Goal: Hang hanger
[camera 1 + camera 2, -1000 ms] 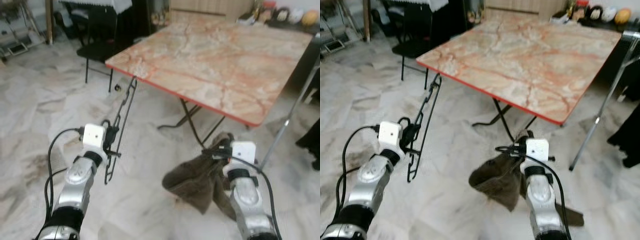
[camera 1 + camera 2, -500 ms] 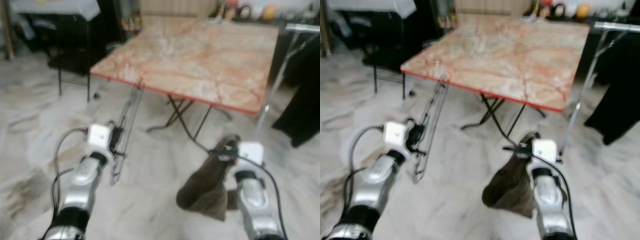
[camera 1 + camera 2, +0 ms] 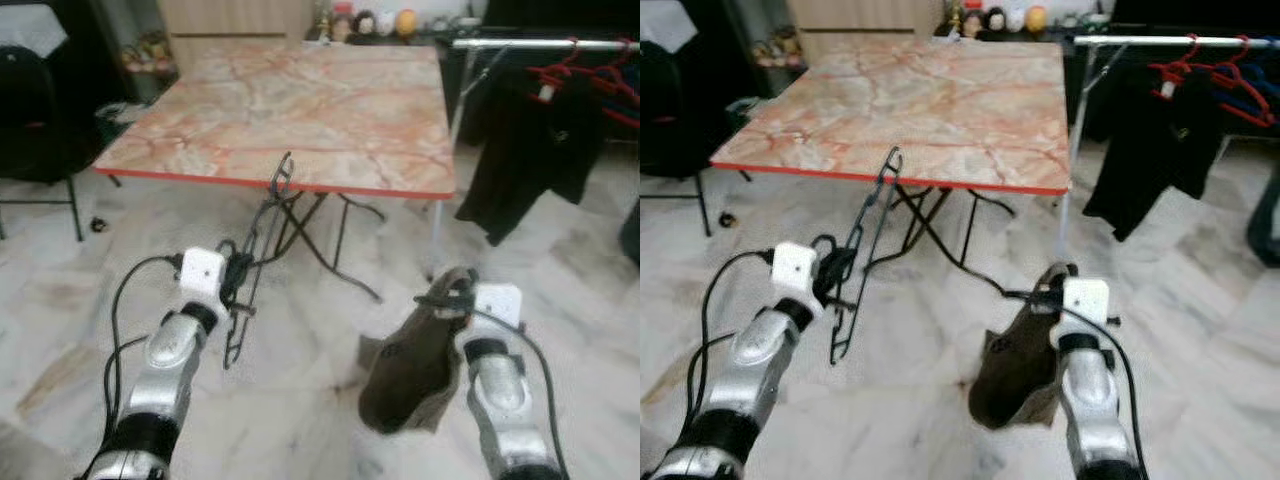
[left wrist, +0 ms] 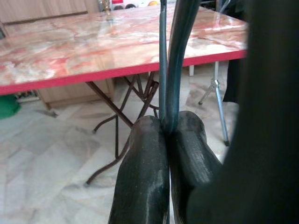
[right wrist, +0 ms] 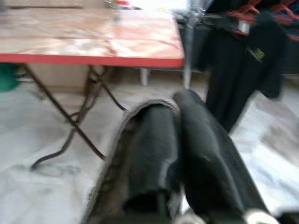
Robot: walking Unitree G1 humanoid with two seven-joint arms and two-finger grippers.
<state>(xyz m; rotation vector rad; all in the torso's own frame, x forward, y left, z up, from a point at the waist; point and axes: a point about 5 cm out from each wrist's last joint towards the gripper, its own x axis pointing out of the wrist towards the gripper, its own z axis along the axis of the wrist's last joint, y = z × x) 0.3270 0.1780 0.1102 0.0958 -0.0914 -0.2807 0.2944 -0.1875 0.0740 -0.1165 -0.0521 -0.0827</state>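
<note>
left gripper [image 3: 238, 283] held out in front of the robot, above the pale marbled floor [image 3: 300, 400], fingers [image 4: 145, 168] pressed together on the thin wire of a black hanger [image 3: 262, 245]. the hanger stands nearly upright from the grip, leaning slightly away from the robot, its upper end reaching up across the red front edge of the table [image 3: 290, 110]; its lower end hangs below the gripper. left wrist view confirms it: two dark strands of wire rise from between the closed pads, with the table edge and folding legs behind. right gripper [image 3: 1045, 295] also raised, off to the right, pinching a brown cloth [image 3: 410, 370] at its top; the cloth droops in a loose bag shape below the wrist, clear of the floor as far as can be told. in the right wrist view the two fingers [image 5: 205, 149] lie tight together with cloth wrapped over one of them. table is a folding one with a pink-orange marble pattern top, standing straight ahead, bare across most of its surface; small items sit beyond its far edge, too small to tell. to the right of the table, a metal clothes rail [image 3: 1160, 41] with a black shirt [image 3: 1150, 140] hanging from it, and red hangers [image 3: 1200, 60] on the bar beside it. a dark chair [image 3: 30, 120] sits at far left.
</note>
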